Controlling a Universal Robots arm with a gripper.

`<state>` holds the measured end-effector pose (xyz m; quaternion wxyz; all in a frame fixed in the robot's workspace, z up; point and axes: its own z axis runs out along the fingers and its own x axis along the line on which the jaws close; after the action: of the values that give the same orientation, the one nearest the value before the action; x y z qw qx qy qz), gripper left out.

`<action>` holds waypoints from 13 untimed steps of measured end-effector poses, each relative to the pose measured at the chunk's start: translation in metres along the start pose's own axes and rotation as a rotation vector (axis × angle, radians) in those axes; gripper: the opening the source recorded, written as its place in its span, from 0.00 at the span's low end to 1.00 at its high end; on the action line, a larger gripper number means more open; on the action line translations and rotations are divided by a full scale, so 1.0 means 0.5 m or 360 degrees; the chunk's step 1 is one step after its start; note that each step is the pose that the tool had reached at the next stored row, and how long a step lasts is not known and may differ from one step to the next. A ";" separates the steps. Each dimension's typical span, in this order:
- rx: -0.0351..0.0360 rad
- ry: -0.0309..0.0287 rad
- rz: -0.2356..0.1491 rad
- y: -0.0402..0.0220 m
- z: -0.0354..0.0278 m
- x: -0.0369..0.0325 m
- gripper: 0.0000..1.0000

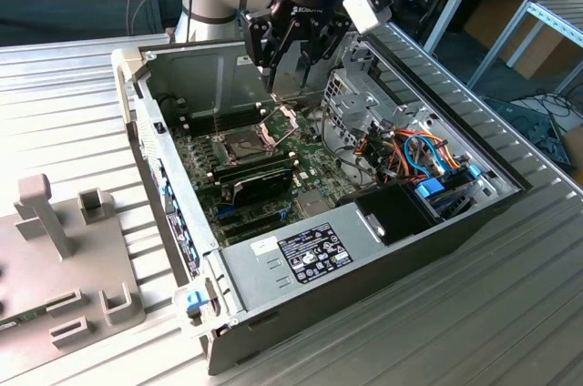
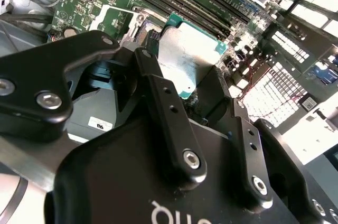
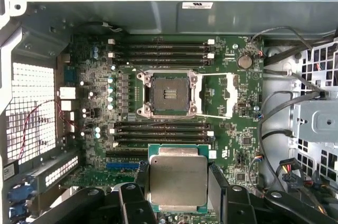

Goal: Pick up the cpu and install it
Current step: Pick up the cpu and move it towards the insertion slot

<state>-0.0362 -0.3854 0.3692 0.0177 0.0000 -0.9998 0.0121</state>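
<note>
The cpu (image 3: 177, 176) is a flat square chip with a dull silver top and a green rim. My gripper (image 3: 178, 195) is shut on it, one black finger on each side edge. In the second wrist view the cpu (image 2: 187, 57) sits flat between the fingers (image 2: 158, 89). The chip hangs above the green motherboard (image 3: 237, 145), apart from the open socket (image 3: 170, 94), whose metal frame (image 3: 227, 94) is swung aside. In the exterior view my gripper (image 1: 287, 72) hovers over the back of the open computer case (image 1: 383, 249), a little above the socket (image 1: 244, 143).
Long black memory slots (image 3: 161, 131) lie between the held chip and the socket, with more (image 3: 161, 49) beyond it. A drive cage (image 1: 364, 104), coloured cables (image 1: 414, 154) and a grey power supply (image 1: 392, 208) fill the case's other side. Grey fixtures (image 1: 55, 249) stand on the slatted table at the exterior view's left.
</note>
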 end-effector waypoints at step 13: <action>0.0000 0.00000 0.0000 0.000 0.009 0.000 0.54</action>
<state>-0.0365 -0.3854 0.3646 0.0177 0.0000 -0.9998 0.0122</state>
